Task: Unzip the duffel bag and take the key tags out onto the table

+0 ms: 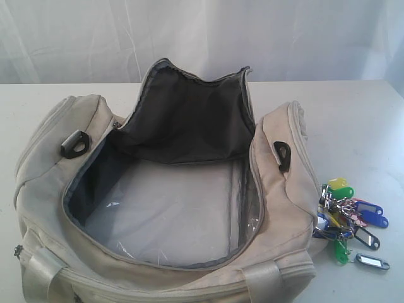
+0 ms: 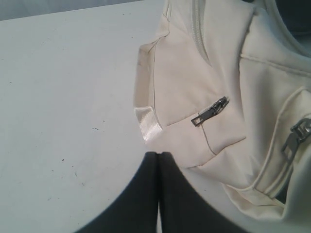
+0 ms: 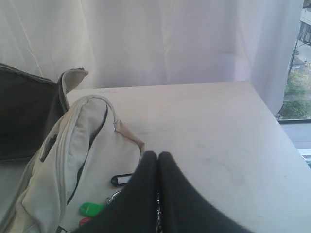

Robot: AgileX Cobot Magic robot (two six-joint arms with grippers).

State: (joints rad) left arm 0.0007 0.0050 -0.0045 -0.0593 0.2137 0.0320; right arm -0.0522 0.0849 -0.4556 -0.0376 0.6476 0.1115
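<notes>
The key tags (image 1: 348, 218) lie in a loose bunch on the table (image 1: 360, 120), against the end of the duffel bag (image 1: 287, 189) and well below the tips of the right gripper (image 3: 158, 156). Its fingers are pressed together on nothing and hide a few of the tags. That spot suits a drop made right next to the bag. The bag gapes, its main flap (image 1: 183, 113) folded back so the lined interior shows bare. The left gripper (image 2: 158, 155), nearly closed, hangs over bare table near the bag's other end, close to a side-pocket zipper pull (image 2: 210, 110). The task looks finished.
</notes>
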